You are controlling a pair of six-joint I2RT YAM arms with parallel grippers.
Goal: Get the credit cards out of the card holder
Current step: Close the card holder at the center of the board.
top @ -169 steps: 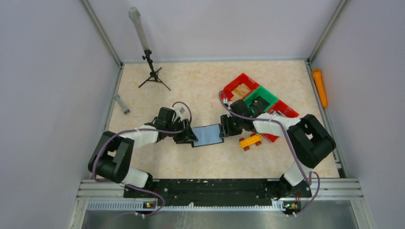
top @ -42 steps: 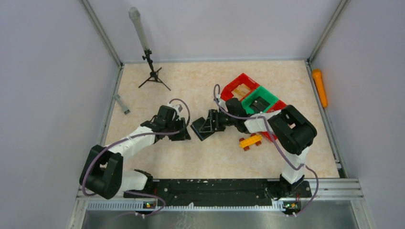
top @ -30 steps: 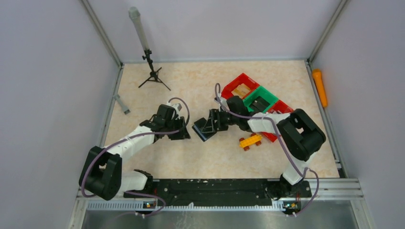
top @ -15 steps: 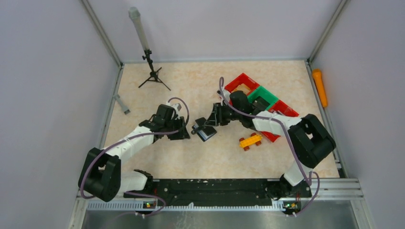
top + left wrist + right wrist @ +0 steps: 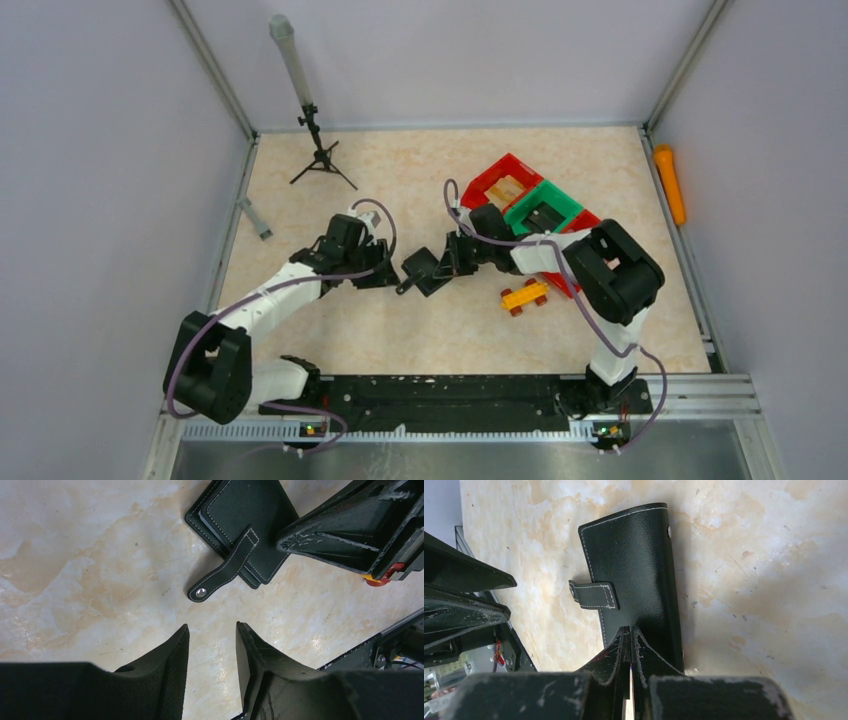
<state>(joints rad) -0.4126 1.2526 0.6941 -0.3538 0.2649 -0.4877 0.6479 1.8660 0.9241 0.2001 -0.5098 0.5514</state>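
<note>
The card holder (image 5: 424, 271) is a black stitched case lying folded shut on the table, its strap tab with the silver snap (image 5: 200, 593) hanging loose. It fills the top of the left wrist view (image 5: 240, 520) and the middle of the right wrist view (image 5: 634, 570). No card shows. My right gripper (image 5: 630, 631) is shut, with its tips on the holder's outer face and nothing visible between the fingers. My left gripper (image 5: 212, 630) is open and empty, just left of the holder and a little short of the strap.
A yellow-orange toy brick car (image 5: 525, 295) lies right of the holder. Red (image 5: 503, 180) and green (image 5: 546, 206) bins stand behind the right arm. A small tripod (image 5: 320, 155) stands at the back left, with a grey piece (image 5: 255, 218) by the left rail.
The holder lay open between both grippers, blue inside showing. My right gripper folded it over; now it lies folded shut. My left gripper has let go and stays close beside it.
</note>
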